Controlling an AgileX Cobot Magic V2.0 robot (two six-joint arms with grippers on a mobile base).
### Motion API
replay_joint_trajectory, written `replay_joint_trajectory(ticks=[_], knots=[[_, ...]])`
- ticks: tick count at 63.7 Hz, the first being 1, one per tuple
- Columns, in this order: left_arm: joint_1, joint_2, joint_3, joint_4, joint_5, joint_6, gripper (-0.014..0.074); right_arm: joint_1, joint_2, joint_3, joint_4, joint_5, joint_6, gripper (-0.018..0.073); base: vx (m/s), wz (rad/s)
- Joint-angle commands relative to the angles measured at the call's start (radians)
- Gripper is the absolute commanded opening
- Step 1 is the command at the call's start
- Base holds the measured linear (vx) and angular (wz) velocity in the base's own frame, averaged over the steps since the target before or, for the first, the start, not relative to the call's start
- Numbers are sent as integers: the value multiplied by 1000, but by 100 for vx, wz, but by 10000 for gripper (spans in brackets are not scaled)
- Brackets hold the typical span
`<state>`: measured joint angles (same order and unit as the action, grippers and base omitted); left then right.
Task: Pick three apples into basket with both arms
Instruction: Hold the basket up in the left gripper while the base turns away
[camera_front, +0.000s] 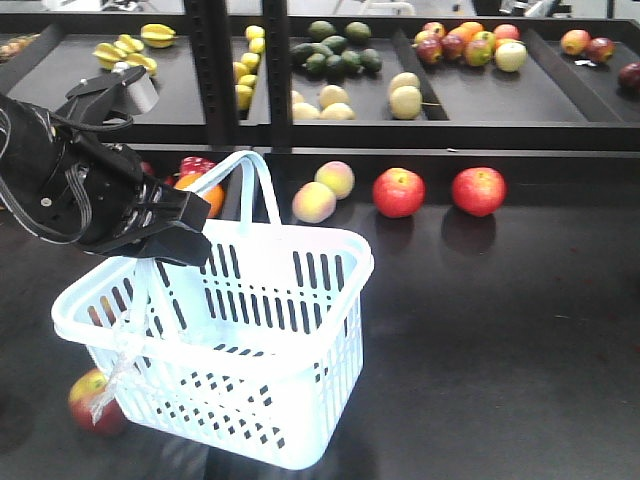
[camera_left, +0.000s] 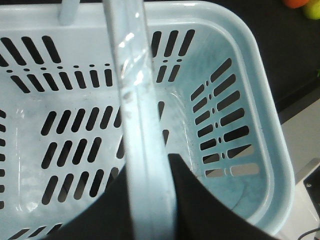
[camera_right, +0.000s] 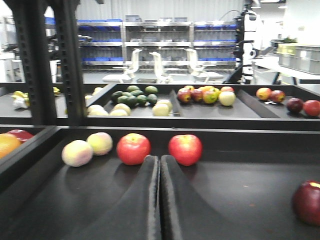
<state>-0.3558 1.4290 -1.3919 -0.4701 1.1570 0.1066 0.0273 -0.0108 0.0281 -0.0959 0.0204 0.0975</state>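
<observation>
The basket (camera_front: 300, 300) is the biggest thing: it hangs tilted over the dark table (camera_front: 520, 350), and the left wrist view shows no fruit inside. The left gripper (camera_front: 172, 240) is clamped on one of its hoop handles and carries it. The right gripper (camera_right: 159, 162) is low over the table, its two fingers pressed together with nothing between them. It points at the gap between a first apple (camera_right: 133, 148) and a second apple (camera_right: 185, 149), both at the back edge of the table. A third apple (camera_front: 95, 400) lies on the table at the near left corner of the basket, partly hidden by it.

I judge that the first pick by the right arm is still to come. The fingers must open wide before they go forward; otherwise they only push the round fruit away. The second apple looks the easier one, because a peach (camera_right: 101, 143) lies near the first. The left arm should hold the basket level and close, with its opening free.
</observation>
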Motion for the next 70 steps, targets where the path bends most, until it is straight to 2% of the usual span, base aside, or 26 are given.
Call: replay_joint_trajectory(ticks=[1, 70], knots=[[-5, -37, -23, -45, -51, -9, -8, -5, -11, 15, -6, -70, -2, -4, -7, 23], [-5, -37, -23, -45, -51, -8, -8, -5, -11, 15, -6, -70, -2, -4, -12, 45]])
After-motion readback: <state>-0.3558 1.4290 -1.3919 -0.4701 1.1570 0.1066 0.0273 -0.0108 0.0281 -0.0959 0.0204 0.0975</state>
